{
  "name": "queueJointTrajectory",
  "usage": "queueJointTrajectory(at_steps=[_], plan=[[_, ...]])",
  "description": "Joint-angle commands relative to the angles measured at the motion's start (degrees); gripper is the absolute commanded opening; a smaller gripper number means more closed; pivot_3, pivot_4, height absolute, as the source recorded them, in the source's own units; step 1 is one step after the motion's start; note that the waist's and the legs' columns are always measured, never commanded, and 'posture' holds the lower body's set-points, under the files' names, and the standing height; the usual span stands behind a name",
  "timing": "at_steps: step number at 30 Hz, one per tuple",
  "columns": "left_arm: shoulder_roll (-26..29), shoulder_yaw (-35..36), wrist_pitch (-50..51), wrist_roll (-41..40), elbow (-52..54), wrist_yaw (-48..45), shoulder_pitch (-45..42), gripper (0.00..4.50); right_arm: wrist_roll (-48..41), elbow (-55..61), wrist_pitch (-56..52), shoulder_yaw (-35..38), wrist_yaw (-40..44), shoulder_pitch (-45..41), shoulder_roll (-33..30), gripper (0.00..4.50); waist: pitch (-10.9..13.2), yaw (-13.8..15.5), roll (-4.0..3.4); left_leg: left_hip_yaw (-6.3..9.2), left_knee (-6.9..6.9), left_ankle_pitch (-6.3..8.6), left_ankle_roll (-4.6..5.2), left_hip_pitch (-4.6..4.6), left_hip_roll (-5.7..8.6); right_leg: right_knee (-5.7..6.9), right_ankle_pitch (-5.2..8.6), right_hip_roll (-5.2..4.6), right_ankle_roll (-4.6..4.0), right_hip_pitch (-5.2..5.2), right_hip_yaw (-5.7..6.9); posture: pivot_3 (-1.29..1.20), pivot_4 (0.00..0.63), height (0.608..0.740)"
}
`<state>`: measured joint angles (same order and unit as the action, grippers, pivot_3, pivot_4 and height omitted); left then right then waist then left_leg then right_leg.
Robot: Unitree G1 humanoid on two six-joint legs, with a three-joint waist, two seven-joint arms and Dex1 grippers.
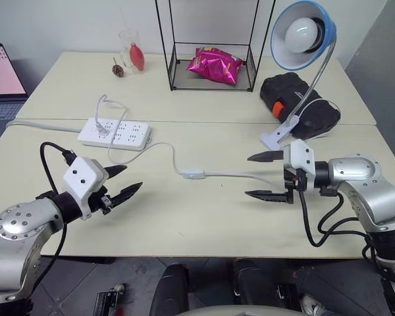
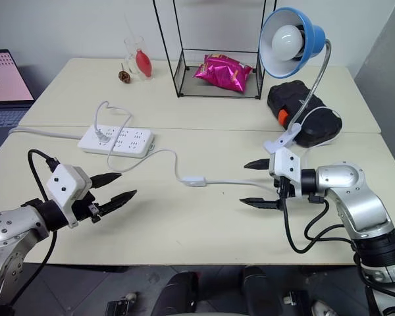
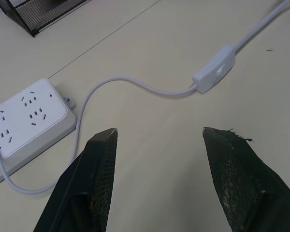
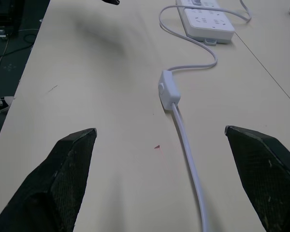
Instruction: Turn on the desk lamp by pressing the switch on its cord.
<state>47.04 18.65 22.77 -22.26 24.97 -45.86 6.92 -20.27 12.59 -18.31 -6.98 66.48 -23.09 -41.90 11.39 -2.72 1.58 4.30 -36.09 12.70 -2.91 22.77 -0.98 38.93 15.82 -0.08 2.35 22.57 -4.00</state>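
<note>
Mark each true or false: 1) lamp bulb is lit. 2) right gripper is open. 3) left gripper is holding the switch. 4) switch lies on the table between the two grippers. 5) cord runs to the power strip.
1) False. The desk lamp shows no glow from its bulb.
2) True. The right gripper has its fingers spread wide, empty.
3) False. The left gripper is open and holds nothing; the switch lies apart from it.
4) True. It rests on the table in the gap between them.
5) True. The cord leads from the switch to the power strip.
</note>
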Motion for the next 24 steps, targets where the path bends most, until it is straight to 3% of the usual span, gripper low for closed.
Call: queueJointTrajectory(at_steps=[1,11,21,24], plan=[[0.87,0.70,0.42,-1.61,3.07,-1.22,-0.62,2.90,-0.08,0.72,1.39,0.29,0.51,-0.55,0.08,4.47,0.00,0.00,0.00,0.00,0.00,0.00,0.00,0.00,0.00,0.00,0.00,0.00,0.00,0.00,0.00,0.00,0.150,0.740],[3.49,-1.49,1.02,2.10,4.72,-1.85,1.63,2.90,1.52,-0.61,-0.57,-0.52,-0.12,-2.28,-1.02,4.47,0.00,-0.01,0.00,-0.04,0.00,0.00,0.00,0.00,0.01,0.00,0.00,-0.01,-0.01,0.02,-0.03,0.00,0.150,0.740],[4.52,-0.11,-1.99,-2.02,1.62,-9.98,1.05,2.90,-0.50,1.66,-5.32,-1.12,-0.56,-3.33,0.38,4.47,0.00,0.00,0.00,-0.02,0.01,0.00,0.00,0.02,-0.01,0.00,0.03,0.00,-0.05,0.04,0.00,0.00,0.150,0.740],[4.72,0.18,-0.41,-4.45,1.03,-11.35,-0.13,3.33,-0.89,2.40,-6.16,-1.26,-1.09,-3.27,1.28,4.50,0.01,-0.01,-0.01,-0.03,0.02,0.00,0.00,0.02,-0.01,0.00,0.04,0.00,-0.07,0.06,0.00,0.00,0.150,0.740]])
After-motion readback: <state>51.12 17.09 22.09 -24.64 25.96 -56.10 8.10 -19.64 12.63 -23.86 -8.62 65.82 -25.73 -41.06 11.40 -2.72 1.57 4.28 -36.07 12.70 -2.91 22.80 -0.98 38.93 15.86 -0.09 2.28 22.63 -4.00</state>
